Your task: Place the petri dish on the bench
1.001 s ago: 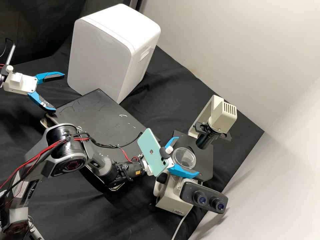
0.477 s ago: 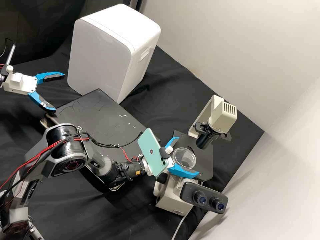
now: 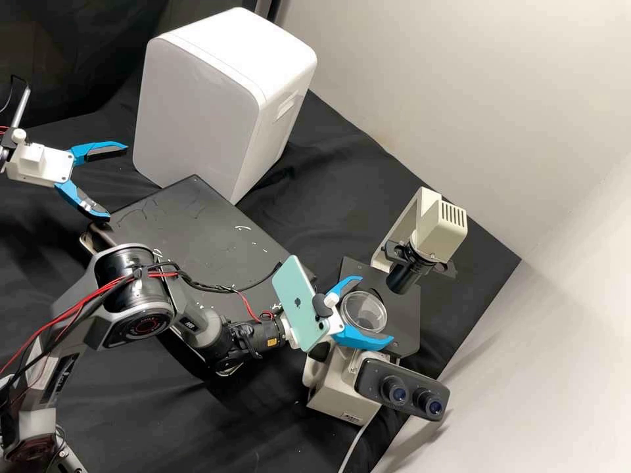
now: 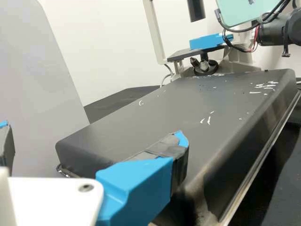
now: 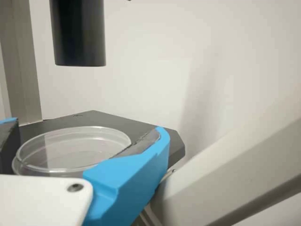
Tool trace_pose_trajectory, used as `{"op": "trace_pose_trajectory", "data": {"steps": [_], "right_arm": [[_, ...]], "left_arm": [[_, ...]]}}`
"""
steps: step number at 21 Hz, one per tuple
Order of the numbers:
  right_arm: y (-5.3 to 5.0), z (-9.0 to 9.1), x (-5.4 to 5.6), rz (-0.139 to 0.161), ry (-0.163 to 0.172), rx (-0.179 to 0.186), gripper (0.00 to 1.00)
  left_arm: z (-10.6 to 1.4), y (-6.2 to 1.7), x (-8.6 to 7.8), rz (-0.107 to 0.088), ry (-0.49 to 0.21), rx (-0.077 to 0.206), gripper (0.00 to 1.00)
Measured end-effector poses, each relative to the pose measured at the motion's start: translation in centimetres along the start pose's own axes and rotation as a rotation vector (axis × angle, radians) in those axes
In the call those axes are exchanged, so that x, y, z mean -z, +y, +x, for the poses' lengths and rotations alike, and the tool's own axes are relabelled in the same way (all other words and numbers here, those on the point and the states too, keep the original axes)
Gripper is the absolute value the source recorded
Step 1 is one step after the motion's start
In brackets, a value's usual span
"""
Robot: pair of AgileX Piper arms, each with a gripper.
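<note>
The clear petri dish (image 3: pixel 363 313) (image 5: pixel 70 148) lies on the black stage (image 3: pixel 409 314) of the microscope, under its dark condenser tube (image 5: pixel 77 30). My right gripper (image 3: pixel 370 310) (image 5: pixel 83 132) has one blue finger on each side of the dish, but there is still a gap to the rim, so it is not yet shut on the dish. A mint-green phone (image 3: pixel 299 303) rides on that wrist. My left gripper (image 3: pixel 92 179) (image 4: pixel 91 141) hangs open at the far left, over the corner of the black tray (image 3: pixel 197 230) (image 4: pixel 188 117), with nothing between its fingers.
A tall white box (image 3: pixel 223 98) stands at the back behind the black tray. The microscope's eyepieces (image 3: pixel 411 393) jut out at the front and its cream lamp housing (image 3: pixel 437 223) rises over the stage. Black cloth (image 3: pixel 342 190) covers the bench; a white wall runs along the right.
My right gripper's fingers have closed in on the petri dish, and the wrist has shifted slightly. The left arm has stayed where it was.
</note>
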Motion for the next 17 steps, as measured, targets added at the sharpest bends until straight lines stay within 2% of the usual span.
{"op": "trace_pose_trajectory", "data": {"steps": [4, 17], "right_arm": [[0.04, 0.00, -0.04, 0.012, -0.004, -0.004, 0.00], [0.04, 0.00, -0.04, 0.019, -0.004, -0.004, 0.00]], "left_arm": [[0.00, 0.00, 0.00, 0.000, 0.000, 0.000, 1.00], [0.00, 0.00, 0.00, 0.000, 0.000, 0.000, 1.00]]}}
